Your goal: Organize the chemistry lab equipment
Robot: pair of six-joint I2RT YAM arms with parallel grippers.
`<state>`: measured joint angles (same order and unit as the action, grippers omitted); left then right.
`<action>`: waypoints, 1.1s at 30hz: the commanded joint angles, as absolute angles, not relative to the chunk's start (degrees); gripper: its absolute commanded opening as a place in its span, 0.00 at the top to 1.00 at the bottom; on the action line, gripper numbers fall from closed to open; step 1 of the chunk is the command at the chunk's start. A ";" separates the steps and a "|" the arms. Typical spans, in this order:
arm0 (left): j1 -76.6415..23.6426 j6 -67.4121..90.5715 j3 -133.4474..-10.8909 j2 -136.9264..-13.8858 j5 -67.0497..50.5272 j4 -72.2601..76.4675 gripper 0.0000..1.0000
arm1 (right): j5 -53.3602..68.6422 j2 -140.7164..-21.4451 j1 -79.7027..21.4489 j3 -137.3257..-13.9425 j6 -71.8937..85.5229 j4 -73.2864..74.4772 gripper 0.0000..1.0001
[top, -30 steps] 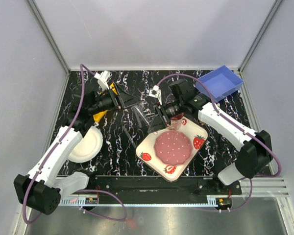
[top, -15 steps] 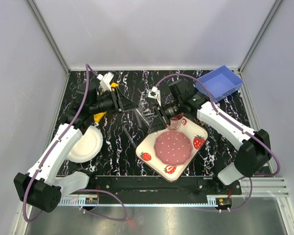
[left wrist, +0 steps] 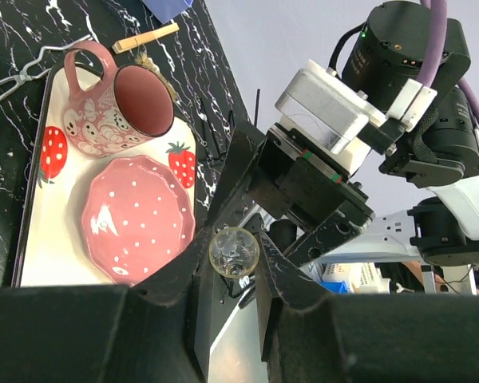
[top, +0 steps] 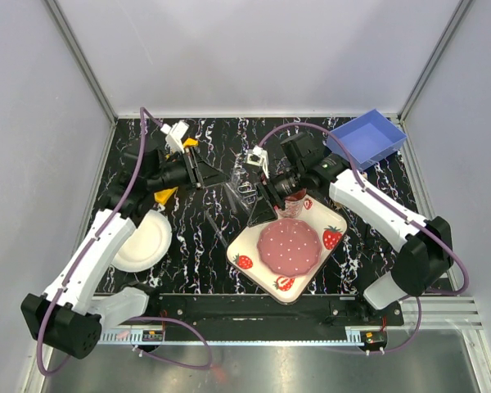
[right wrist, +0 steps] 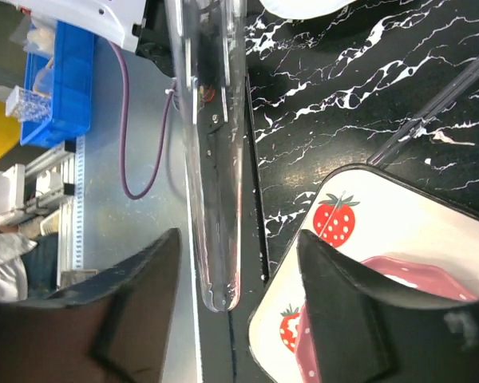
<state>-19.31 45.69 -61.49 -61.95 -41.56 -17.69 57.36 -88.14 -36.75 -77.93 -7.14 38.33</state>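
Now, left tool (left wrist: 234, 262) pinching clear tube (left wrist: 234, 251), right tool (right wrist: 238, 239) spread around it

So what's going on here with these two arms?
It looks like a handover. The left pincer is closed on the end of a clear tube, held up over the black table. The right pincer stands open, its fingers either side of the same tube without touching it. The strawberry tray with a pink mug on it sits close by.
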 commanded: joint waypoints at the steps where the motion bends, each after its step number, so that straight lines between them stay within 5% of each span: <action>1: -17.67 45.09 -63.90 -58.98 -38.68 -17.83 0.87 | 53.53 -85.08 -37.18 -81.30 -11.94 41.39 0.25; 2: -17.06 43.52 -64.24 -58.71 -37.54 -20.28 0.87 | 52.48 -84.21 -37.18 -82.43 -13.17 43.66 0.12; 5: -14.25 38.78 -66.61 -59.15 -31.48 -26.69 0.87 | 48.70 -82.19 -35.52 -84.10 -18.62 47.18 0.00; 18: -10.28 20.14 -86.38 -74.87 6.48 -32.09 0.87 | 46.76 -68.39 -16.62 -74.28 -22.94 45.18 0.00; 33: -10.02 10.64 -99.93 -96.32 15.56 -21.98 0.87 | 51.59 -65.13 -10.28 -67.76 -20.92 41.57 0.00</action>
